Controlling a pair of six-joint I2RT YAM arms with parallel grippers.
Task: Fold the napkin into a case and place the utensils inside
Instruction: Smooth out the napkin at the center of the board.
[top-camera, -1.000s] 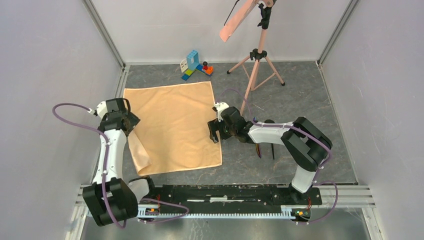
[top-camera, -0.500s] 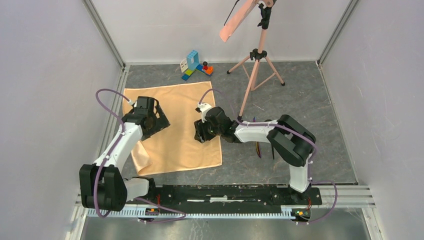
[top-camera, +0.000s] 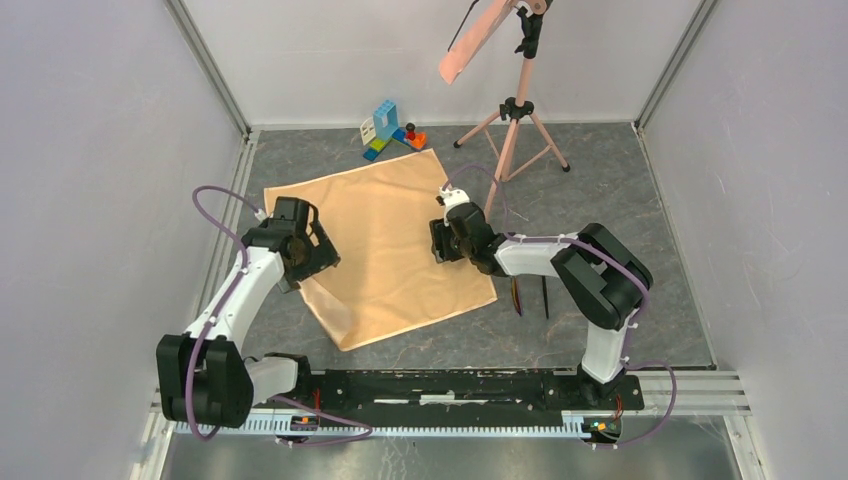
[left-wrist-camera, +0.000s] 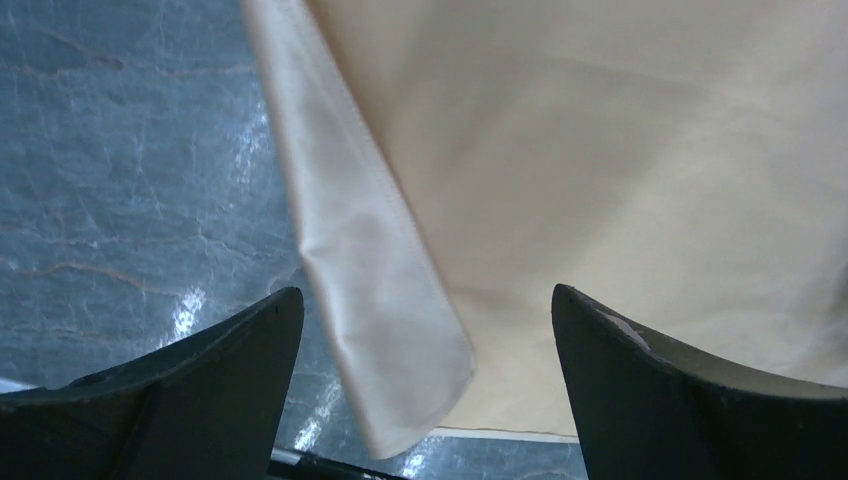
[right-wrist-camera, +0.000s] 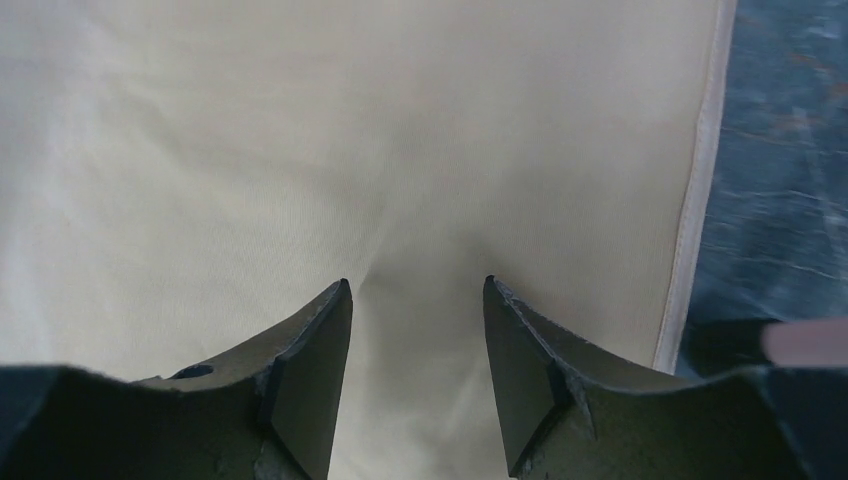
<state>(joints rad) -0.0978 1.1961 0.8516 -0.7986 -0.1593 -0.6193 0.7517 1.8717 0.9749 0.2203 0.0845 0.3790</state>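
The napkin (top-camera: 385, 235) lies open and flat on the table (top-camera: 620, 190), skewed, with its left edge doubled over into a narrow flap (left-wrist-camera: 390, 330). No case is formed yet. Expect the cloth to be light and limp, and to slide on the smooth top. Take it at a hemmed edge or corner, not mid-sheet.

Your right gripper (right-wrist-camera: 417, 283) sits half closed just inside the right hem, and no cloth is pinched between its fingers. Your left gripper (left-wrist-camera: 425, 292) hangs fully spread over the flap, holding nothing. The utensils (top-camera: 545, 298) lie right of the cloth, partly under the right arm.
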